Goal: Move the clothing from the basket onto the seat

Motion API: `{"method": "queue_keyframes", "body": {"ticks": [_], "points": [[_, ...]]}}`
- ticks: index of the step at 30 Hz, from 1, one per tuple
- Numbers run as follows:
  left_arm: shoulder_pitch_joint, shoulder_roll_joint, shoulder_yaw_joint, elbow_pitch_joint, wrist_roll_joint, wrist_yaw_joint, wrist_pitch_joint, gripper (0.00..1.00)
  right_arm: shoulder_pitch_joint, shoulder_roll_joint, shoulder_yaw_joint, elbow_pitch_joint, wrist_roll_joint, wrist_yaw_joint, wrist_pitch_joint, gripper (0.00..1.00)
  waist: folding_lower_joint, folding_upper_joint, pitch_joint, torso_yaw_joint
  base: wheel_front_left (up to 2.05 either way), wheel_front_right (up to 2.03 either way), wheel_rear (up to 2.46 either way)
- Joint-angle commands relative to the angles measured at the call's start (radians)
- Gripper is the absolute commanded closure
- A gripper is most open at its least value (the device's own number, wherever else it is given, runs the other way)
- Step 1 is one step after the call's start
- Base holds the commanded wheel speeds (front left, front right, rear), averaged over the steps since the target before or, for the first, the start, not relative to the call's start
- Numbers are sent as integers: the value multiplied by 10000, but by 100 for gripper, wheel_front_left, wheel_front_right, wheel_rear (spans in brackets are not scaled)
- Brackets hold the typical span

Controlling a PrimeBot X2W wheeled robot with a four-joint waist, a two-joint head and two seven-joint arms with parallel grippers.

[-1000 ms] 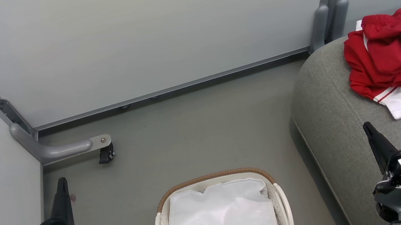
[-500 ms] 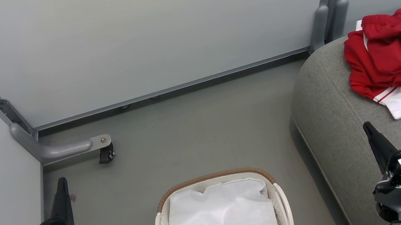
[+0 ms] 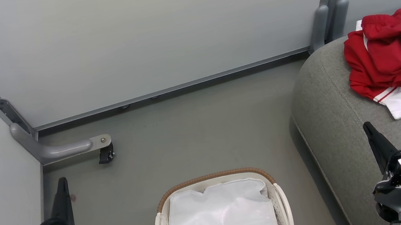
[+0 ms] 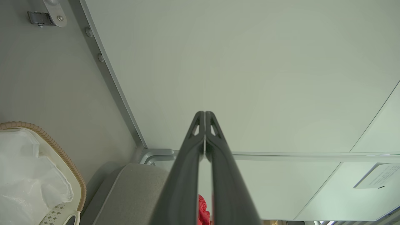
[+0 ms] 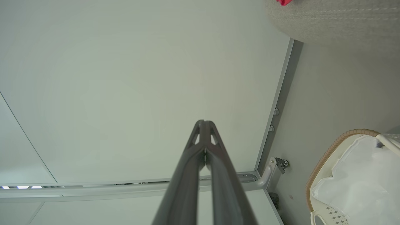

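Observation:
The red clothing (image 3: 396,51) with a white sleeve lies in a heap on the grey seat (image 3: 335,123) at the right. The cream basket (image 3: 215,178) with a brown rim stands on the floor at bottom centre, and a glossy white liner sheet (image 3: 222,221) lies in it. My left gripper (image 3: 61,183) is shut at the lower left, left of the basket, holding nothing. Over the seat's front part at the lower right, my right gripper (image 3: 367,127) is shut and empty too. The left wrist view has the shut tips (image 4: 204,113), the basket rim (image 4: 47,139) and a scrap of red clothing (image 4: 203,212).
Pale partition walls (image 3: 140,37) close the space at the back and left. A grey metal foot with a black castor (image 3: 105,153) juts onto the floor (image 3: 196,137) at the left. The right wrist view has the basket (image 5: 328,162) and the seat's edge (image 5: 337,22).

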Motion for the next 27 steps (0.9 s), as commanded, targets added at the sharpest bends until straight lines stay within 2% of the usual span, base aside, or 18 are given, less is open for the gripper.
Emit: {"method": "queue_keyframes", "body": {"ticks": [1, 27], "points": [[-144, 9, 43, -10, 34, -35, 26, 100, -64, -60, -26, -39, 31, 4, 32, 100, 0, 0, 0, 0, 0, 0, 0], [-149, -24, 98, -9, 91, -35, 76, 100, -64, -58, -24, -39, 31, 4, 31, 100, 0, 0, 0, 0, 0, 0, 0]]}}
